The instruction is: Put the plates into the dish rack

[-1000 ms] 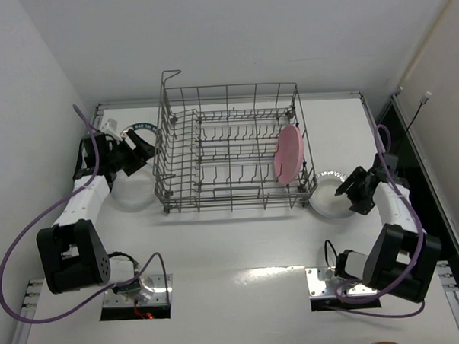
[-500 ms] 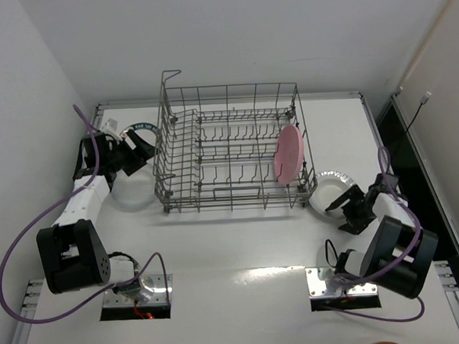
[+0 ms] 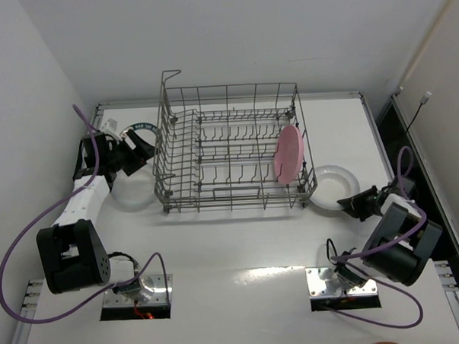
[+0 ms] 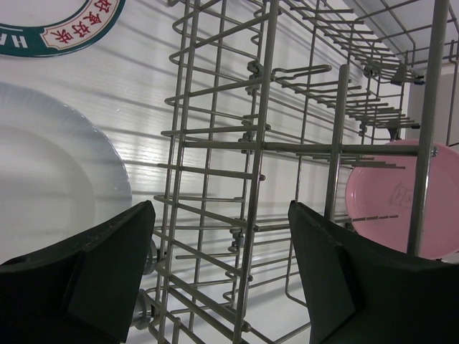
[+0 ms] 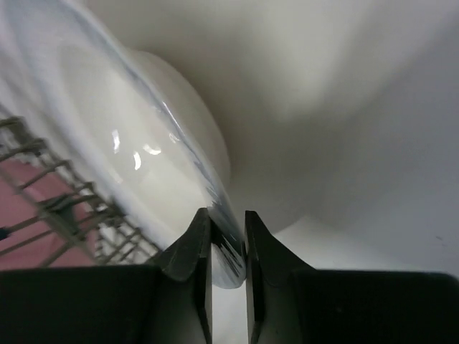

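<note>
Clamping rim of whitish plate, right pincer sits beside dish rack.

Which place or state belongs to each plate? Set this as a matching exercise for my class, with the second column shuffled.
Column one
1. round plain pink plate
2. round white plate with a dark lettered rim
3. round whitish plate right of the grey wire dish rack

Column two
A. rim pinched between the right arm's jaws
B. flat on the white table, left of the rack
C. on edge inside the rack

Pairs: 1-C, 2-B, 3-A
</note>
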Robot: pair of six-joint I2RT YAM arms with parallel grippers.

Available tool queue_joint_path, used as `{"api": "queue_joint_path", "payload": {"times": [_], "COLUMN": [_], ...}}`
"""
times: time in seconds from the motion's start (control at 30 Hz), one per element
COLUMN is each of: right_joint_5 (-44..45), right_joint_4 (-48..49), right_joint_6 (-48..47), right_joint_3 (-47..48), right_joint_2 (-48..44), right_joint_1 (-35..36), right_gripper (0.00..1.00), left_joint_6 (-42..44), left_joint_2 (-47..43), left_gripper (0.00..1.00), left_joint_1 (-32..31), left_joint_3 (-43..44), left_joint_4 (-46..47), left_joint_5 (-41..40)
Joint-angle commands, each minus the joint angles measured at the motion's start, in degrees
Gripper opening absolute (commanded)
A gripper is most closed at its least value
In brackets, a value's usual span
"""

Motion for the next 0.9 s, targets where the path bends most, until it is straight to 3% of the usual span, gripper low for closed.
{"api": "queue_joint_path", "payload": {"times": [0.0, 0.23, 0.53, 0.67, 0.87], "right_joint_5": [-0.65, 0.04, 5.49, 9.62, 9.01], "right_joint_4": [0.22, -3.81, -6.98, -10.94, -10.94], "right_joint_6": [-3.00, -4.23, -0.11, -1.15, -1.25], "right_joint_3": [-0.46, 2.17, 4.36, 10.77, 13.24], "right_joint_2": [1.16, -6.20, -22.64, -21.35, -23.00], "right_joint_1": [-0.80, -3.26, -4.94, -3.53, -2.92], "right_gripper": [0.00, 0.00, 0.00, 0.00, 0.00], "left_joint_6": [-0.23, -0.23, -0.23, -0.75, -0.75], "left_joint_2": [-0.37, -0.37, -0.37, 0.15, 0.15], "left_gripper": [0.73, 0.73, 0.73, 0.73, 0.73], "left_joint_1": [-0.57, -0.57, -0.57, -0.57, -0.57], "left_joint_3": [0.61, 0.61, 0.61, 0.61, 0.61], "left_joint_4": [1.86, 1.86, 1.86, 1.86, 1.86], "left_joint_5": [4.04, 4.04, 4.04, 4.04, 4.04]}}
